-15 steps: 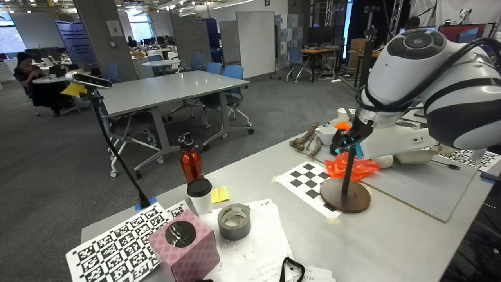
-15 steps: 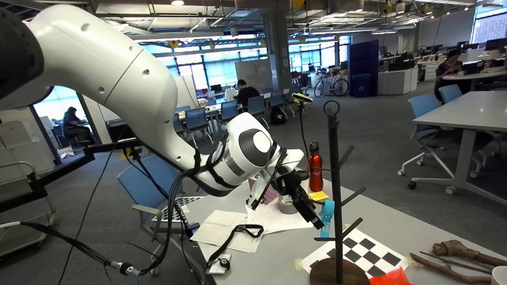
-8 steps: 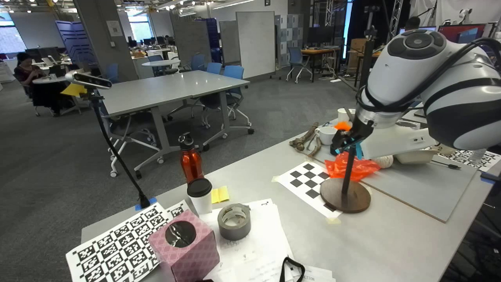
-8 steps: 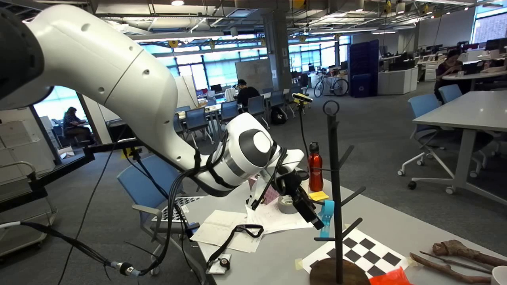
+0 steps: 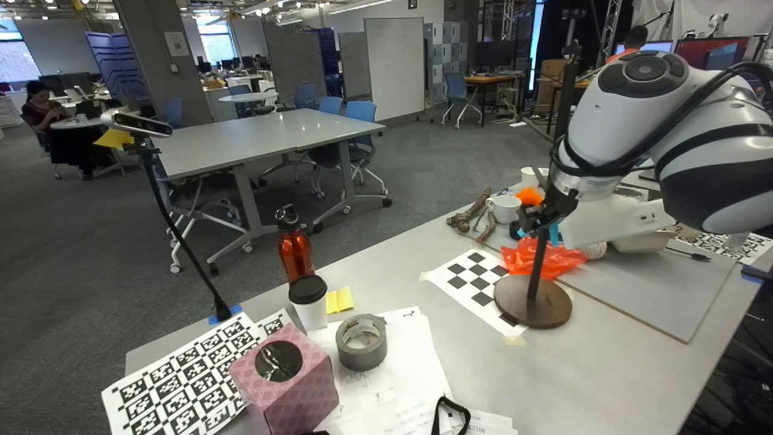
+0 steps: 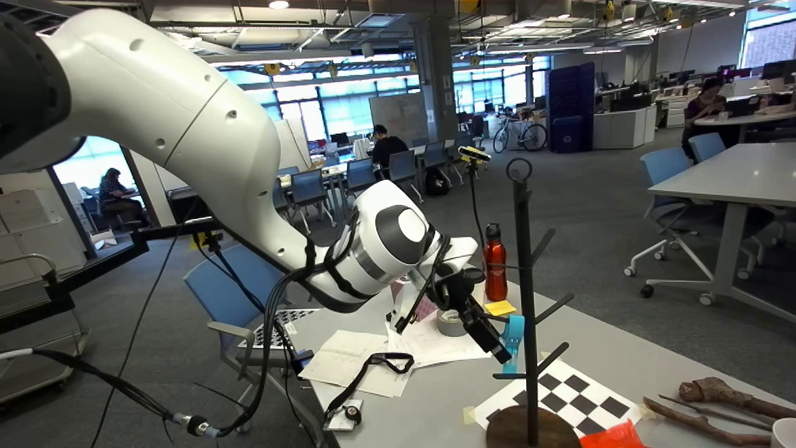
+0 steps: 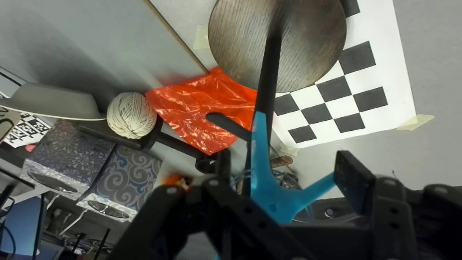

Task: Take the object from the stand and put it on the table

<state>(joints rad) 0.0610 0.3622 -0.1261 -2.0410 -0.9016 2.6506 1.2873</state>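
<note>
The light-blue object (image 7: pixel 270 191) hangs beside the pole of the stand (image 7: pixel 310 47), its splayed prongs plain in the wrist view. It also shows in an exterior view (image 6: pixel 514 339), and a small part shows in another exterior view (image 5: pixel 554 235). The stand's black pole (image 6: pixel 526 249) rises from a round brown base (image 5: pixel 513 299) on the light-grey table (image 5: pixel 580 368). My gripper (image 7: pixel 283 159) is open with the object between its fingers. One prong reaches the right finger; a gap shows at the left finger. The object's lower end shows below the gripper.
The stand has several side pegs (image 6: pixel 555 308) near the gripper. A checker sheet (image 5: pixel 462 281), red-orange plastic (image 5: pixel 537 257), string ball (image 7: pixel 131 115) and sticks (image 6: pixel 703 423) lie around the base. A tape roll (image 5: pixel 361 342), pink box (image 5: pixel 290 377) and red bottle (image 5: pixel 296 254) stand farther off.
The arm and gripper have shifted very slightly, a little lower in the exterior views. The object and the stand look unmoved.
</note>
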